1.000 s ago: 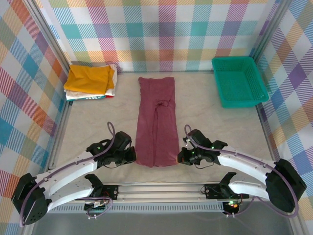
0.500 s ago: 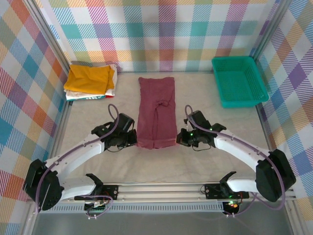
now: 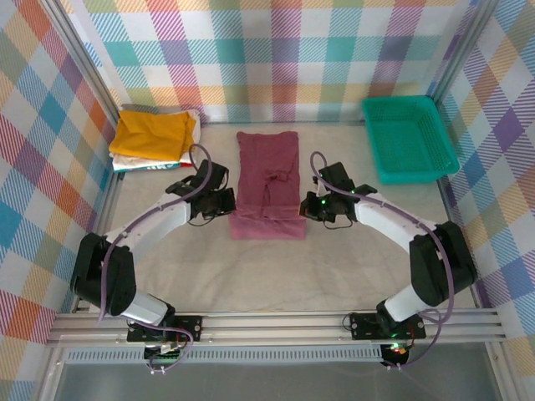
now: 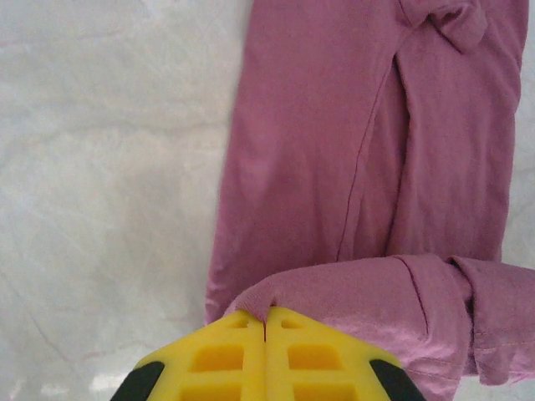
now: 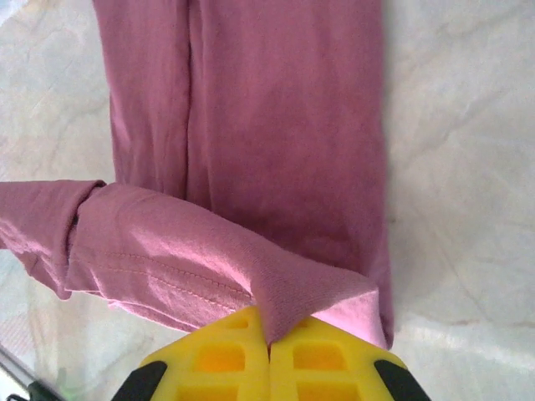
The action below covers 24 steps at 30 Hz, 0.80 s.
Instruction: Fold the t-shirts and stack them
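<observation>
Fold check: maroon shirt point(image 3: 267, 167) is lying on the counter point(image 3: 351, 267), near end doubled over.
The left tool point(image 4: 265, 322) and right tool point(image 5: 269, 330) are each pinching a hem corner.

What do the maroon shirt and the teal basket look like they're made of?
Maroon shirt: soft matte knit cloth, probably cotton jersey; it drapes, creases, shows a stitched hem. Teal basket: stiff moulded plastic, slight sheen, mesh grid.
</observation>
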Each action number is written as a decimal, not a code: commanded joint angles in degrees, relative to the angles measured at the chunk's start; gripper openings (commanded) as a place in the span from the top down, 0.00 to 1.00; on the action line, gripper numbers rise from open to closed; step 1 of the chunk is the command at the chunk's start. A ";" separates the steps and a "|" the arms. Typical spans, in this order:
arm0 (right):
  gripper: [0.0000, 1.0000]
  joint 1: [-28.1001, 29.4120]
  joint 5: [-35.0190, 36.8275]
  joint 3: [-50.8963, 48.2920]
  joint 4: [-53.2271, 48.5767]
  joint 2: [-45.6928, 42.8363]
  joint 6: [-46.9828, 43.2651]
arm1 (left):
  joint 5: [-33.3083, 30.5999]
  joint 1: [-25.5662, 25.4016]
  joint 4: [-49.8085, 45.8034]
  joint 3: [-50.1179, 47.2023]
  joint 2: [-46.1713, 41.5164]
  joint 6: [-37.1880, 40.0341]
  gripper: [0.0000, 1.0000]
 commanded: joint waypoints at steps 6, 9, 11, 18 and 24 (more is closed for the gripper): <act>1.00 -2.12 -1.92 7.71 2.84 8.01 -3.05 | 0.64 2.83 3.43 7.69 9.08 5.22 1.00; 1.00 -2.86 -2.36 10.03 2.76 10.37 -3.21 | 0.24 3.50 3.71 9.15 11.77 5.35 1.00; 1.00 -3.26 -2.75 12.01 2.50 12.18 -3.25 | 0.72 4.20 3.79 10.23 13.40 5.33 1.00; 0.97 -5.80 -2.81 19.12 2.14 18.26 -3.19 | 0.67 5.98 3.45 19.09 21.63 7.36 1.00; 0.46 -10.08 -4.26 34.91 -5.50 27.53 -2.18 | 1.52 8.13 -4.07 41.18 34.57 9.66 0.52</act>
